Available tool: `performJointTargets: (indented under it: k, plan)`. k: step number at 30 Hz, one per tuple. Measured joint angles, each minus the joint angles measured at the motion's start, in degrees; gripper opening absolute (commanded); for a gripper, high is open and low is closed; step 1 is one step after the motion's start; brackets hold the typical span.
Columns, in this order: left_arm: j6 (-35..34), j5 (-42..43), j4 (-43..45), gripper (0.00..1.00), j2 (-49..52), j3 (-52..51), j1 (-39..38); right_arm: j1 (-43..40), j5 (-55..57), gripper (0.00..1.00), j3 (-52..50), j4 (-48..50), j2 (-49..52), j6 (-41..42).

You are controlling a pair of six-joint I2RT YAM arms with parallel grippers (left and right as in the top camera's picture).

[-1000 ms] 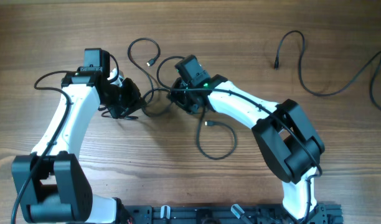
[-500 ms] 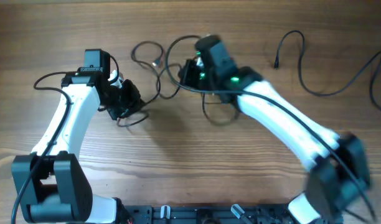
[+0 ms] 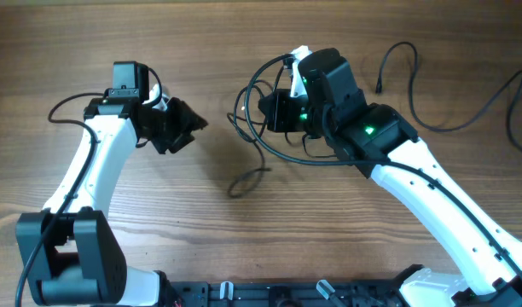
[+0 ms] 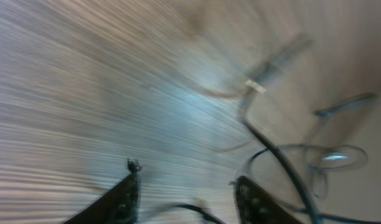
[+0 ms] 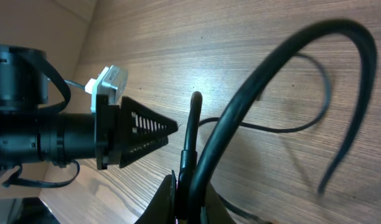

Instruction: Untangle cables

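Wooden worktop [image 3: 244,34] throughout. Upper centre, the right hand [image 3: 268,111] pinches the black cables [image 3: 240,119]; the left hand [image 3: 191,132], centre-left, stands spread.

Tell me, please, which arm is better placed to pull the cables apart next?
Right, probably: the right claw is shut on the cables; the left claw stands open, apart from them.

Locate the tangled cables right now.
Overhead view, near the table's centre: the tangled cables are bunched at the shut right gripper. One loose end trails on the wood below, apart from the left gripper further left.
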Motion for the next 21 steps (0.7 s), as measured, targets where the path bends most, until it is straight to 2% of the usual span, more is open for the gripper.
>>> performJointTargets:
  k: [7, 17, 19, 21]
  plan:
    - [-8.57, 10.80, 0.46, 0.68, 0.00, 0.02, 0.00, 0.00, -0.09, 0.04, 0.00, 0.02, 0.00, -0.35]
    - [-22.08, 15.43, 0.50, 0.73, 0.00, 0.02, -0.35, 0.00, -2.86, 0.04, 0.00, 0.94, 0.00, -0.50]
    - [-24.06, 15.65, 1.16, 0.72, 0.00, 0.02, -0.74, 0.00, -3.98, 0.04, 0.00, 1.22, 0.00, -1.18]
    - [-25.46, 15.85, 2.73, 0.55, 0.00, 0.04, -1.16, 0.02, -5.60, 0.04, 0.00, 1.51, 0.00, -1.64]
